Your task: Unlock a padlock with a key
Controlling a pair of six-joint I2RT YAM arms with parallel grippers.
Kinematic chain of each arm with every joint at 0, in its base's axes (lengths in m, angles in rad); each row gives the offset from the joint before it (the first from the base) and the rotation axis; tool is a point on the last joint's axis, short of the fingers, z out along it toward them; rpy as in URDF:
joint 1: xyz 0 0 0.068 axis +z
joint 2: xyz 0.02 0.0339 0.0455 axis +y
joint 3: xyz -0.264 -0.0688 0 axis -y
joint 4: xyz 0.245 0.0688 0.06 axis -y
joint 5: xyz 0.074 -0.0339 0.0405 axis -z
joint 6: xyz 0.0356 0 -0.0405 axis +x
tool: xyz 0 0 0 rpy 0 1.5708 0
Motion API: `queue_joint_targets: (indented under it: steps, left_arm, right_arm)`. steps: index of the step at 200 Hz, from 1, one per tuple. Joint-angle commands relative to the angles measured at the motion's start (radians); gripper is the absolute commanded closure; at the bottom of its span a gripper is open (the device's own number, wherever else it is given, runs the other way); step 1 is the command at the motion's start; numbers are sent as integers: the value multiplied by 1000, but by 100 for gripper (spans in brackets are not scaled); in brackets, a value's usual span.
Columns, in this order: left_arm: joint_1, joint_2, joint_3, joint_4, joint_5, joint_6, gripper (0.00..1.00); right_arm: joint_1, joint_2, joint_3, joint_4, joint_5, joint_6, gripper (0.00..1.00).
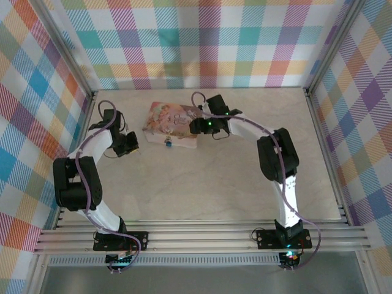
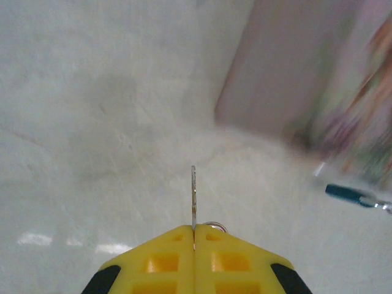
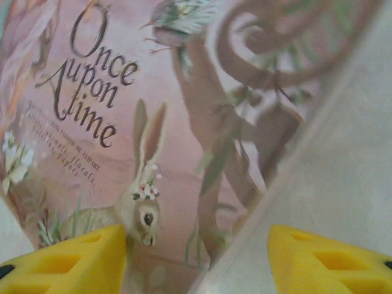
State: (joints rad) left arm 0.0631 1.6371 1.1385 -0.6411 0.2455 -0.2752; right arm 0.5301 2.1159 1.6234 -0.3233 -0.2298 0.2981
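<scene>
Half done, roughly: my left claw [image 2: 194, 237] is clamped on the key [image 2: 193, 196], blade sticking out. The padlock [image 2: 346, 195] hangs on the tin's front, right edge of the left wrist view, untouched. My right claw [image 3: 196, 257] is apart over the pink tin [image 3: 122, 122]. Insertion and turn remain.

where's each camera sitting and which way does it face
top external: above and behind the bases, looking down at the table; both arms show.
left wrist: low over the table, facing the padlock; the left gripper shut on the key.
right wrist: close above the tin, its edge between the open fingers of the right gripper.
shared: tin and padlock, in top external and left wrist.
</scene>
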Motion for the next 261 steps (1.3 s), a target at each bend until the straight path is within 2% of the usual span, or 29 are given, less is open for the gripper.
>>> queue_joint_targets:
  steps: [1,35,70,87,95,121,142,163,197,252,261]
  left_arm:
    - [1,-78,-58,18,72,7,100]
    - [-60,-151,-136,24,109,24,100]
    - [-103,-226,-189,16,108,21,100]
    - [-107,-249,-201,11,109,23,100]
    - [-108,-260,-206,9,108,22,100]
    - [-111,-286,-209,-2,111,25,100]
    - [-112,-310,-219,23,166,46,100]
    - [-118,-350,-237,85,255,64,100]
    - [-132,-401,-247,109,257,57,100]
    - [-135,-382,-257,116,297,53,100]
    - [-137,-390,-269,151,339,33,100]
  right_arm:
    - [-7,-37,-158,-61,87,-36,38]
    - [-73,-134,-279,-54,90,-55,39]
    - [-161,-176,-302,-111,-2,-149,39]
    - [-202,-163,-280,-161,-15,-197,49]
    - [-221,-155,-265,-180,-6,-208,51]
    - [-245,-154,-179,-243,74,-216,44]
    - [-244,-179,-120,-255,57,-180,40]
    - [-218,-191,-66,-281,16,-133,41]
    - [-83,-181,42,-319,116,-163,41]
    - [47,11,268,-361,60,-141,43]
    - [67,40,297,-373,57,-148,43]
